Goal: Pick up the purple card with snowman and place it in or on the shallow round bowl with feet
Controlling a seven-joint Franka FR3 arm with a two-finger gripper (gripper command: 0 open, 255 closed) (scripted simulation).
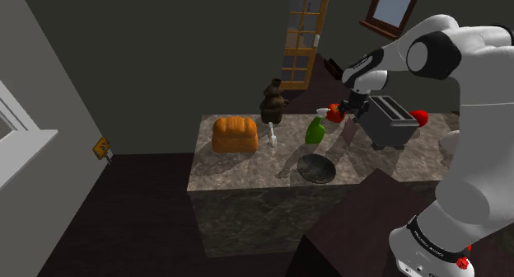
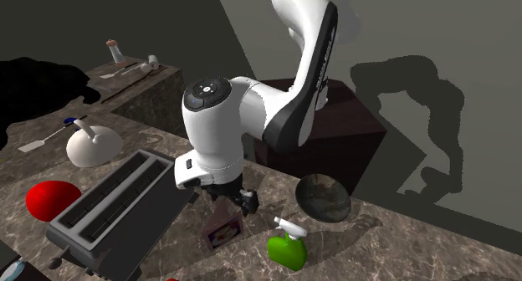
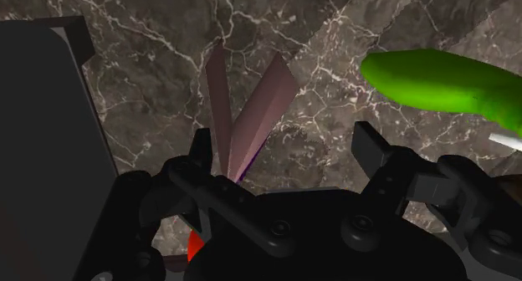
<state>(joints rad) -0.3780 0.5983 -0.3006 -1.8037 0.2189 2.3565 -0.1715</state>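
The purple card (image 3: 251, 112) stands folded like a tent on the marble counter (image 1: 247, 172), its printed face (image 2: 222, 232) showing in the second exterior view. My gripper (image 3: 284, 145) hangs just above it, open. The card sits between the fingers, close to one fingertip (image 3: 202, 143), and neither finger clasps it. In the second exterior view the gripper (image 2: 224, 201) is directly over the card. The shallow round dark bowl (image 1: 317, 168) (image 2: 324, 197) rests near the counter's front edge, a short way from the card, with nothing in it.
A green spray bottle (image 1: 315, 129) (image 2: 287, 246) stands right beside the card. A dark toaster (image 1: 391, 120) (image 2: 117, 208) flanks the other side, with a red object (image 2: 52, 200) beyond it. A bread loaf (image 1: 235, 135) and a brown figure (image 1: 273, 102) sit further along.
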